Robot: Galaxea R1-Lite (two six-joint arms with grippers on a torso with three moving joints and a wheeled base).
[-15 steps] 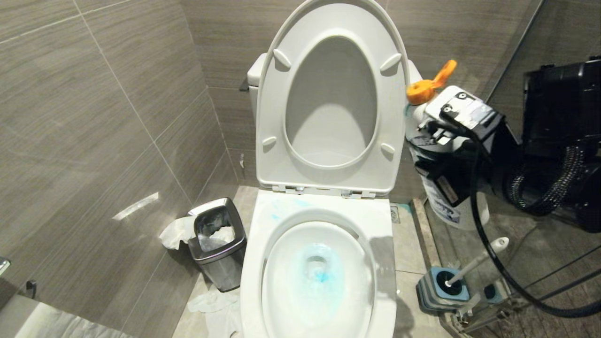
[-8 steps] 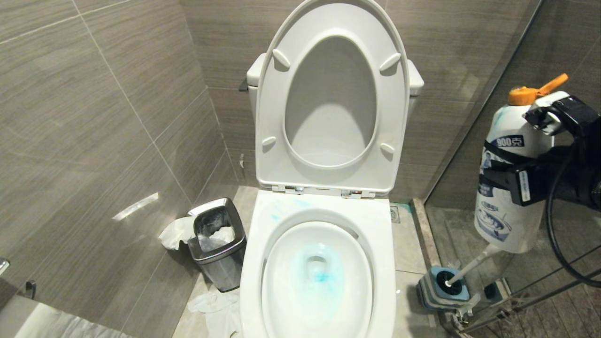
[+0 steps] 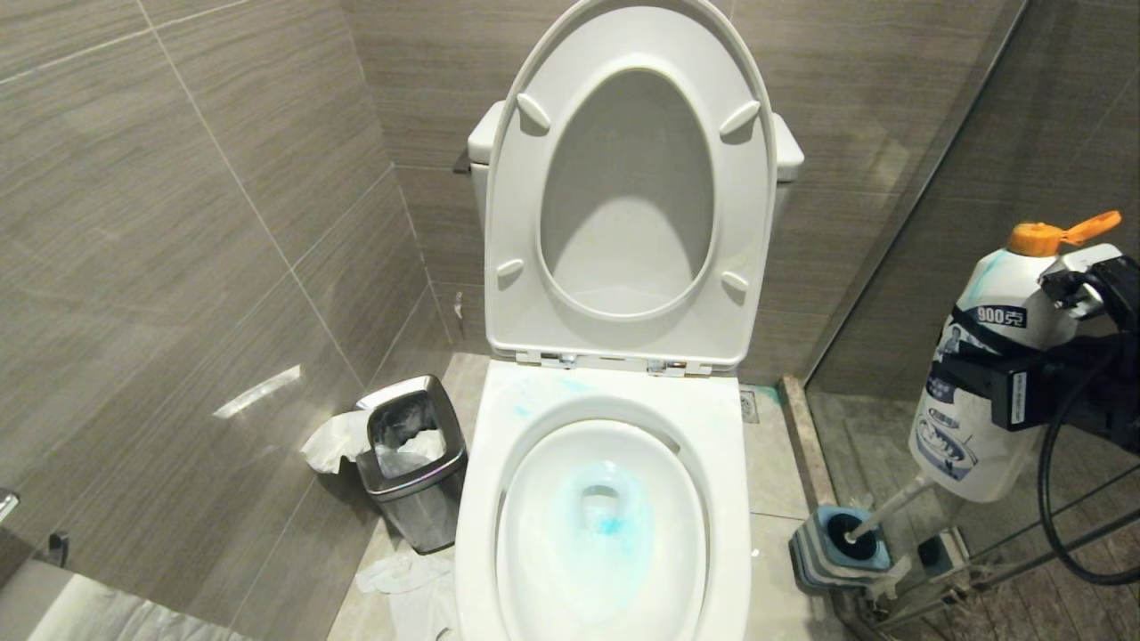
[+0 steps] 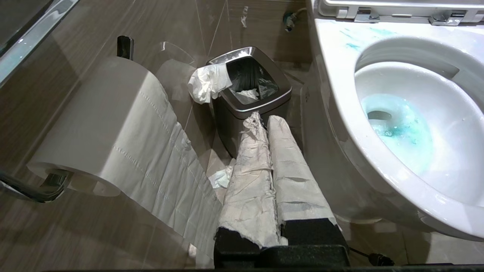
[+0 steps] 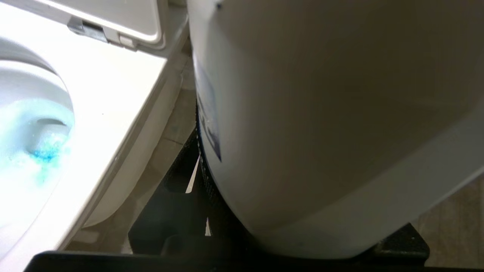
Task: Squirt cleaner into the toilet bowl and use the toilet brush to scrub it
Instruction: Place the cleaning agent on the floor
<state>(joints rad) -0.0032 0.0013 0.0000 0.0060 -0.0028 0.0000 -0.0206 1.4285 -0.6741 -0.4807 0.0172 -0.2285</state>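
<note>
The white toilet bowl (image 3: 712,427) stands open, seat and lid raised. Turquoise cleaner (image 3: 606,521) tints the water and streaks the back rim (image 4: 351,45). At the far right my right gripper (image 3: 980,385) is shut on a white cleaner bottle (image 3: 975,445) with an orange cap, held upright above the floor. That bottle (image 5: 321,113) fills the right wrist view. Below it the toilet brush handle (image 3: 891,510) leans out of its blue-topped holder (image 3: 833,545), its head hidden inside. My left gripper (image 4: 261,120), with paper-wrapped fingers, is shut and empty, low beside the bowl.
A steel waste bin (image 3: 414,463) with tissue stands left of the bowl, more tissue (image 3: 401,574) on the floor. A toilet roll (image 4: 94,124) hangs on the left wall. A glass partition (image 3: 899,223) closes off the right side behind the brush holder.
My right gripper has carried the bottle from beside the raised lid out to the right and downward, turning it upright. The left gripper and the toilet have not moved.
</note>
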